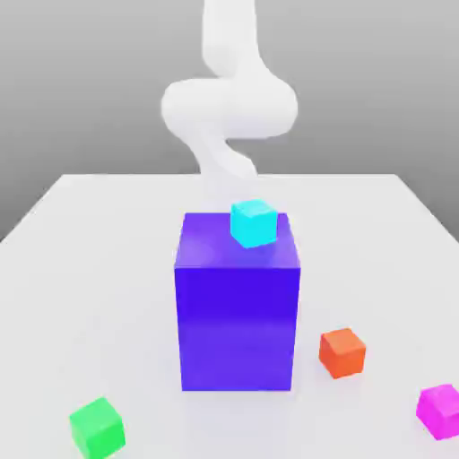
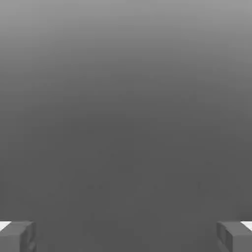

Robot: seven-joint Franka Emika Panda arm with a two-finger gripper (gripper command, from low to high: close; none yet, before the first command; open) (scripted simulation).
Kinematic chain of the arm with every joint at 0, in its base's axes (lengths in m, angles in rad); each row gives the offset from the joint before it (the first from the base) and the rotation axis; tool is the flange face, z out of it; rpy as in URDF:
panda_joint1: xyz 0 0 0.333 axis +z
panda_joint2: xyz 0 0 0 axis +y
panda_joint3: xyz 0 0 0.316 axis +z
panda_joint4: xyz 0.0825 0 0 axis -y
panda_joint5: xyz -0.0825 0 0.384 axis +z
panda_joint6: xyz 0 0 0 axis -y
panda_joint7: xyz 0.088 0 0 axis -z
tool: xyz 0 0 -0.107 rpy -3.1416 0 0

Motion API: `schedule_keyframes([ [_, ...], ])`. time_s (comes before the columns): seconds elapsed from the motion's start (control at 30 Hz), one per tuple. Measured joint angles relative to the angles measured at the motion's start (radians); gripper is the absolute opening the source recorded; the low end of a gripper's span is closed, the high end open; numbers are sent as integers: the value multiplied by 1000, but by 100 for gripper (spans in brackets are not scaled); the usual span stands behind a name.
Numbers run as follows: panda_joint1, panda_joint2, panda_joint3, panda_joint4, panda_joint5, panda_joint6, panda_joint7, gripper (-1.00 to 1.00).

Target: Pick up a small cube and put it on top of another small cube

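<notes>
Gripper (image 2: 126,236) fingers (image 2: 17,236) are spread wide and hold nothing in the hand view. From the exterior view's left: a green cube (image 1: 97,427) near, a tall blue-purple block (image 1: 238,305) topped by a cyan cube (image 1: 253,222), an orange cube (image 1: 342,351), then the small magenta cube (image 1: 440,411) near the right edge, open table (image 1: 81,269) around it.
</notes>
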State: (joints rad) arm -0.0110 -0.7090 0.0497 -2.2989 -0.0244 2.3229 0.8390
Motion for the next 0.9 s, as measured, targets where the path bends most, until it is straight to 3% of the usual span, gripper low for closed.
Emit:
schedule_keyframes([
  [0.5,-14,549,266,7,-204,138,278,0],
  [0.9,121,970,332,9,-309,258,459,0],
])
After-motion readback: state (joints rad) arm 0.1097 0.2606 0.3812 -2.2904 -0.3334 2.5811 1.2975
